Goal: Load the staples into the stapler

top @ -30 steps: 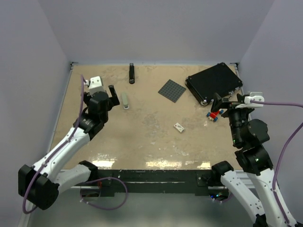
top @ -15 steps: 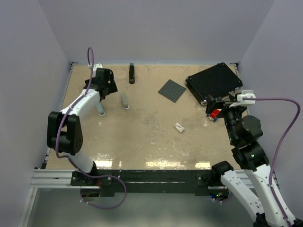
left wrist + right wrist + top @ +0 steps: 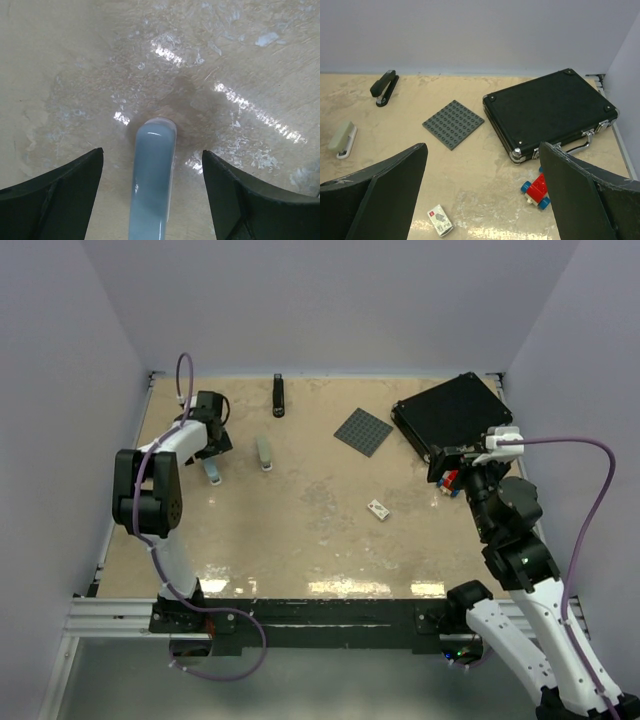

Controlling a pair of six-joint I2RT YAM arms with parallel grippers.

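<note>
Toward the back left of the table (image 3: 300,540): the stapler (image 3: 264,453), grey-green, lying flat, touched by nothing. Just to its left and apart from it: the pale blue stapler (image 3: 213,472), also flat on the table. Well off toward the middle right: the staples box (image 3: 378,508), small and white with a dark mark, lying alone.

Against a second ago: left arm no longer held high, now lowered toward the back left, with the left pincer (image 3: 217,440) brought down right over the pale blue stapler. In the left wrist view, spread wide and straddling that stapler's rounded end, with a gap on either side and no contact. Reads as a pick-up of the blue stapler about to begin (loading itself not yet started, no staples anywhere near the stapler). Right pincer (image 3: 447,462) likewise spread and holding nothing, drawn in a little from before, hovering beside the toy bricks (image 3: 452,483) and the black case (image 3: 452,415).

Hard to make out: the near end of the blue stapler, cut off by the bottom edge of the left wrist view. Cannot tell whether the stapler's metal channel lies exposed. No grey-blue tray to be found in any view. Mark on the box too small to read.
</note>
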